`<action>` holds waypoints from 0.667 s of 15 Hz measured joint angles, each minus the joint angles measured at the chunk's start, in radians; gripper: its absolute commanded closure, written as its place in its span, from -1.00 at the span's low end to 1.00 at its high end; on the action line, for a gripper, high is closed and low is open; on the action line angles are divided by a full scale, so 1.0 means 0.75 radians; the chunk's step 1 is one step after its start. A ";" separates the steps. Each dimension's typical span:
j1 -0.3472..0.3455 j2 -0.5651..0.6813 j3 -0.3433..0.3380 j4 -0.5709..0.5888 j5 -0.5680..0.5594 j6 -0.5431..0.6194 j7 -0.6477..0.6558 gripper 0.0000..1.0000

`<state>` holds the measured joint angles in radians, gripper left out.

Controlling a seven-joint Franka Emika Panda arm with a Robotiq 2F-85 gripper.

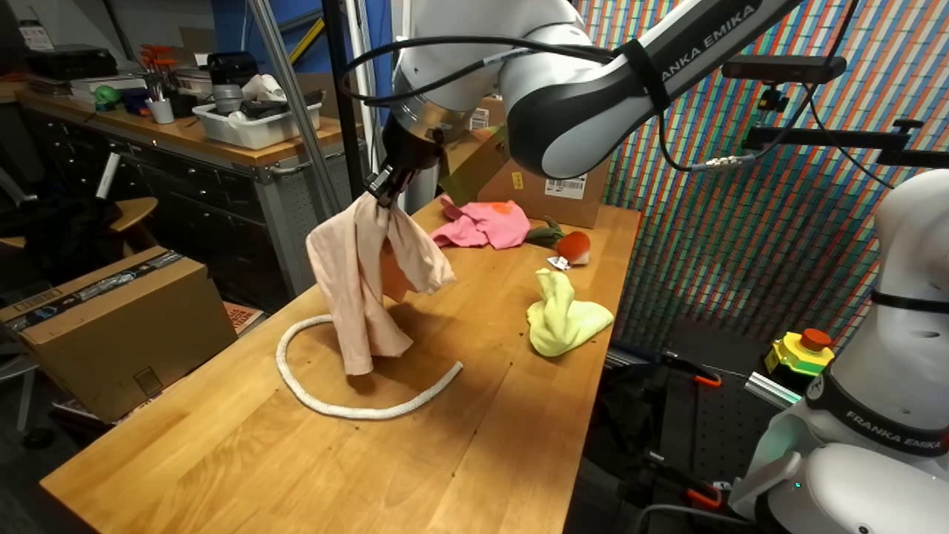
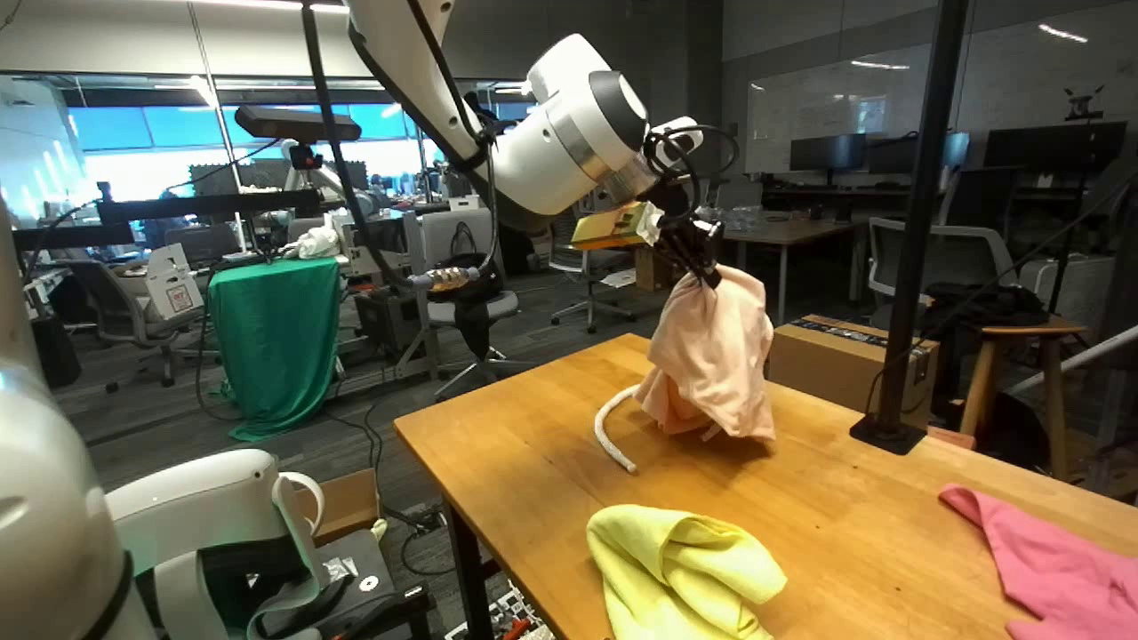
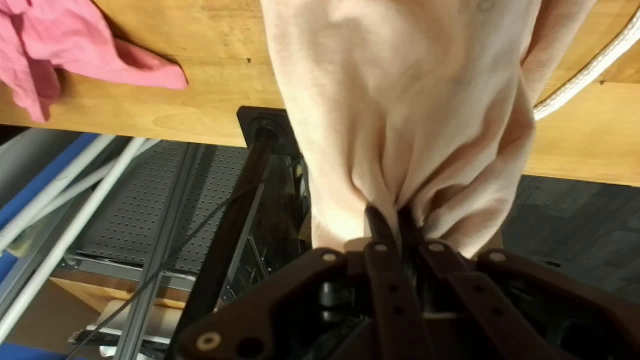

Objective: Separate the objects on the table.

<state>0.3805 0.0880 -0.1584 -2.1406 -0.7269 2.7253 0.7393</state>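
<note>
pincer (image 3: pixel 390 215) clenched on peach cloth (image 3: pixel 415 100) | loose end down | long axis near-vertical

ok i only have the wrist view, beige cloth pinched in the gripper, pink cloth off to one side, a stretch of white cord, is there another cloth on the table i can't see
Observer: Yes, a yellow-green cloth lies crumpled on the table, apart from the other items, in both exterior views.
Operator: and where does the white cord go after it leaves my picture
Observer: It bends into an open curve, and one end lies free, clear of the beige cloth, in both exterior views.
Operator: my picture cuts off the pink cloth, is there a box or anything past it
Observer: Yes, a cardboard box stands on the table just behind it in an exterior view.
</note>
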 measured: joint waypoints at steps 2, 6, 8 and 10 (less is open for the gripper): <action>-0.001 0.000 -0.011 -0.002 -0.032 -0.054 0.062 0.96; -0.024 0.001 -0.005 -0.005 -0.066 -0.148 0.144 0.96; -0.092 0.003 0.057 -0.006 -0.074 -0.193 0.172 0.96; -0.147 0.006 0.104 -0.009 -0.074 -0.227 0.184 0.96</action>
<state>0.2706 0.0922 -0.0802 -2.1477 -0.7821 2.5550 0.8772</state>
